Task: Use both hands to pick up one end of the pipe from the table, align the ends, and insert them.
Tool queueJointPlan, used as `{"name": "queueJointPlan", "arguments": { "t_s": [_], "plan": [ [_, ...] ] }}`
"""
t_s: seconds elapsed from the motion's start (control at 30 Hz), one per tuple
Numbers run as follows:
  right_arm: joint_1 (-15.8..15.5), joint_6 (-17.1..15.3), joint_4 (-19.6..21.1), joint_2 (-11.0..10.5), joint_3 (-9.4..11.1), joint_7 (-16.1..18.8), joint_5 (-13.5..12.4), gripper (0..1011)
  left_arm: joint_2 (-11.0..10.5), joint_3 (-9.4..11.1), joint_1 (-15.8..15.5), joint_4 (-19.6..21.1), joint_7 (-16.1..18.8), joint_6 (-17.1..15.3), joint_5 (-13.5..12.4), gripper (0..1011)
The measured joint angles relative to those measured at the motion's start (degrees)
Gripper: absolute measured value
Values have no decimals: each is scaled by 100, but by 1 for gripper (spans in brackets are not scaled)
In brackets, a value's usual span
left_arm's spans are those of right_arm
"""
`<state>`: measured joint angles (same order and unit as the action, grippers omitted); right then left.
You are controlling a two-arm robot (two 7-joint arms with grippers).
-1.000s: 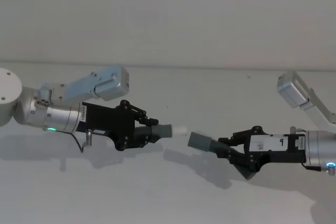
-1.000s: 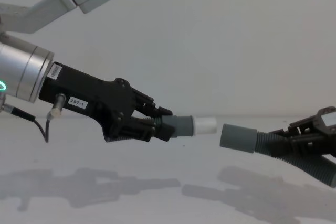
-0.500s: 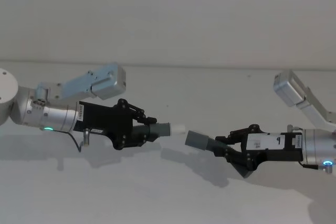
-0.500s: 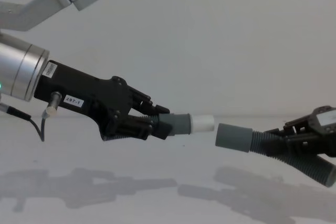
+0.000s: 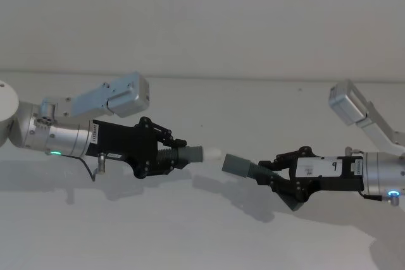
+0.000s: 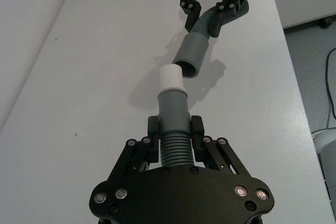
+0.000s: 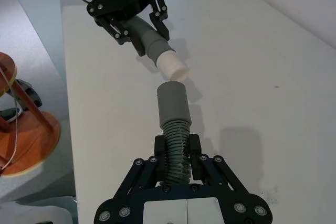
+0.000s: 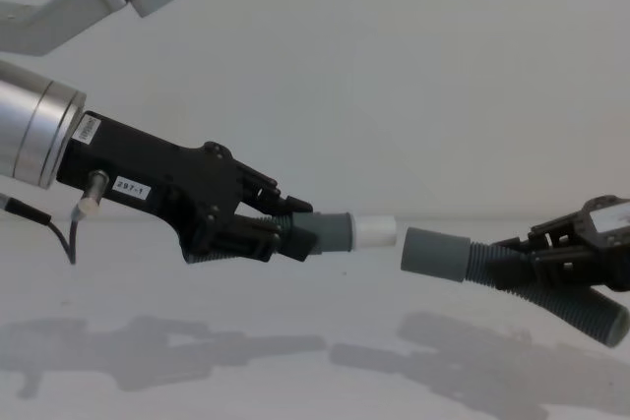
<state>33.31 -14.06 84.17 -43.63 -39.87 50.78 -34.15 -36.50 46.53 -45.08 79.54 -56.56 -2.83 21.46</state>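
Observation:
Above the table (image 5: 202,232), my left gripper (image 5: 174,156) is shut on the ribbed part of one pipe piece. Its grey cuff (image 8: 335,233) and white stub (image 8: 376,231) point at the other piece. My right gripper (image 5: 273,172) is shut on the second ribbed piece, whose grey cuff (image 8: 433,255) faces the stub across a very small gap and sits slightly lower, tilted. In the left wrist view the left gripper (image 6: 174,129) holds its piece with the stub (image 6: 170,78) at the mouth of the other cuff (image 6: 190,56). In the right wrist view the right gripper (image 7: 177,150) holds its cuff (image 7: 173,103) just short of the stub (image 7: 172,66).
Both pieces hang over the middle of the white table, which ends at a pale wall (image 5: 202,23). Beyond the table's edge in the right wrist view stands a wooden stool (image 7: 21,124) on the floor. A thin black cable (image 8: 59,233) hangs under the left wrist.
The right gripper has carried its piece leftward toward the stub, and the gap between the white stub and the grey cuff has stayed about the same. The left gripper has shifted slightly.

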Motion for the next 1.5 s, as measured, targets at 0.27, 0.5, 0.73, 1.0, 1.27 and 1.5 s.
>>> {"name": "queueJointPlan", "arguments": {
  "t_s": [0.27, 0.5, 0.73, 1.0, 1.27, 1.5],
  "plan": [
    [21, 23, -15, -7, -25, -14, -25, 264, -10, 12, -13, 8, -19, -7, -1, 345],
    [44, 51, -28, -11, -50, -15, -51, 263, 4, 39, -42, -9, -58, -1, -8, 345],
    [68, 79, -42, -12, -72, -8, -72, 263, 36, 72, -75, -44, -93, 25, -11, 345],
    [99, 110, -54, -7, -94, 18, -85, 264, 78, 106, -109, -91, -122, 56, -12, 345],
    [147, 149, -81, 9, -119, 63, -89, 263, 113, 137, -143, -138, -164, 91, -5, 345],
    [189, 181, -131, 37, -137, 91, -90, 264, 126, 161, -159, -147, -198, 109, 16, 345]
  ]
}}
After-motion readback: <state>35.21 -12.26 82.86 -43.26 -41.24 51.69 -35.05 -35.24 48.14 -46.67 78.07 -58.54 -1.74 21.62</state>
